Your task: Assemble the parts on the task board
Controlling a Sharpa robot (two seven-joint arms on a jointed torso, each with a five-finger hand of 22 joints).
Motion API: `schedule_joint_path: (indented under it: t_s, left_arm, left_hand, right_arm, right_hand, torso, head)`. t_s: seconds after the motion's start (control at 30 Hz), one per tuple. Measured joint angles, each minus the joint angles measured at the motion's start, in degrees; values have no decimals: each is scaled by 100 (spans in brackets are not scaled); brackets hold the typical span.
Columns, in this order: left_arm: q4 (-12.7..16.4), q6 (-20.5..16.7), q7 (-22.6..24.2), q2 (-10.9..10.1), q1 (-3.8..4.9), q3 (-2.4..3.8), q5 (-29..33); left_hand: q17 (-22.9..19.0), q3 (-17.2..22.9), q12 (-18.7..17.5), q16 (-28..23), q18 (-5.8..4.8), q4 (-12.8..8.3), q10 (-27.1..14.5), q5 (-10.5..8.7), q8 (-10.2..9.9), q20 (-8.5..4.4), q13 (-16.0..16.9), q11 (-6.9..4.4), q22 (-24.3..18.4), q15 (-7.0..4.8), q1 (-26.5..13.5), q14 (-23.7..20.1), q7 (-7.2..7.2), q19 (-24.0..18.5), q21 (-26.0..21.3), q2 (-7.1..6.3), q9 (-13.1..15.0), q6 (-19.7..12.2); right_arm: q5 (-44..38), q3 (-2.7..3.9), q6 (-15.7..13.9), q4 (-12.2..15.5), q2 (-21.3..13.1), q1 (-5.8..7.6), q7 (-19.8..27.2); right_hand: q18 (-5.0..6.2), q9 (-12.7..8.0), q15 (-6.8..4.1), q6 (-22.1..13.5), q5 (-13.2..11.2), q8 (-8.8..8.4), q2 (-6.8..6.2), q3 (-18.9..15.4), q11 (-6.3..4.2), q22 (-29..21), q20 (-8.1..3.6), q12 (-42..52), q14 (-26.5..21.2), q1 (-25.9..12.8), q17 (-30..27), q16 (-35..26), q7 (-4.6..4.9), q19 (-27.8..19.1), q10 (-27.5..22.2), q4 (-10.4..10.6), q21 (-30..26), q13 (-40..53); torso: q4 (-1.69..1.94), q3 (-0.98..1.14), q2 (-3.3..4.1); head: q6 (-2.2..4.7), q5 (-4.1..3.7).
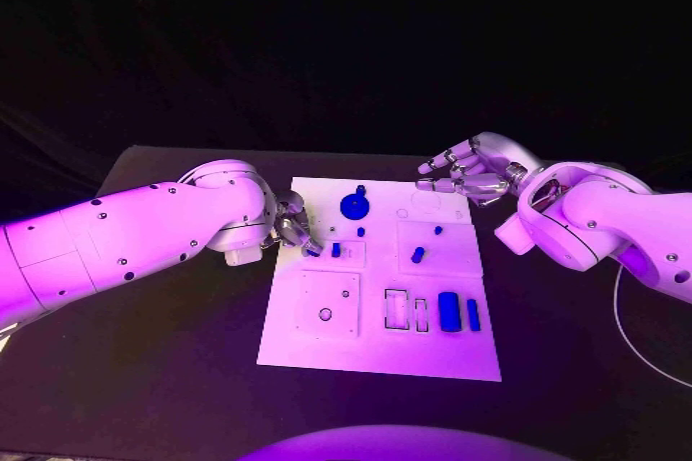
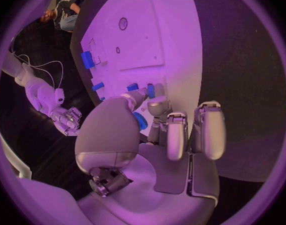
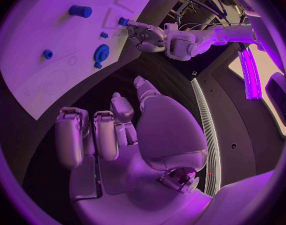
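The task board (image 1: 378,353) is laid flat in the middle of the black table (image 1: 159,361), and a bunch of small blue parts are scattered over it: a round gear-like part (image 1: 355,203) near the far edge, a little peg (image 1: 418,253) in the middle right panel, and two longer bars (image 1: 450,311) stood side by side toward the near right. Another small blue part (image 1: 313,249) is pinched at the fingertips of the left hand (image 1: 296,228), which is held just above the board's left edge, next to one more short piece (image 1: 336,248). In the left wrist view that same part (image 2: 140,120) can be seen tucked between thumb and fingers. The right hand (image 1: 473,171) is held off the board's far right corner, fingers loosely spread, nothing grasped.
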Motion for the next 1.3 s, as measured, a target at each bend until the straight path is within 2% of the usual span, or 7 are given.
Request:
schedule_joint_path:
  t_s: [0.63,0.9,1.07,1.3]
  left_arm:
    - [-140,167,-54,128,22,21,70]
    - [-267,251,-146,245,42,25,112]
    - [-333,331,-188,305,54,29,140]
    - [-380,419,-230,351,65,34,145]
  left_hand:
    - [-1,28,42,0,0,-28,43,16,20,0,30,-39,-1,0,-4,0,-10,0,36,-4,-2,31]
    - [4,88,42,0,0,7,70,16,69,0,25,-18,-1,0,-194,1,-14,0,36,111,-53,73]
    - [4,160,75,0,0,-65,104,16,79,0,25,-40,-1,0,-352,1,-33,0,36,177,-92,111]
    - [3,220,75,0,0,-125,133,15,89,0,25,-51,-1,0,-494,0,-33,0,65,185,-116,132]
  right_arm:
    - [0,0,8,-4,9,0,0]
    - [0,0,13,-1,10,0,-3]
    - [1,-1,17,8,9,0,-4]
    - [1,-1,23,19,8,0,-5]
  right_hand:
    - [0,0,0,0,0,0,0,0,0,-1,0,0,0,0,-1,0,0,0,0,0,0,0]
    - [0,0,0,0,0,0,0,0,0,4,0,0,0,0,-2,0,0,0,0,0,0,0]
    - [0,0,0,0,0,0,0,0,0,4,0,0,0,0,-2,0,0,0,0,0,0,0]
    - [0,0,0,0,0,0,0,1,0,3,0,0,0,0,-2,0,0,0,0,0,0,0]
  torso:
    - [-1,0,2]
    - [1,3,0]
    - [3,4,-2]
    - [1,3,-2]
  head:
    - [-12,-11]
    - [-20,-13]
    - [-26,-13]
    - [-27,-8]
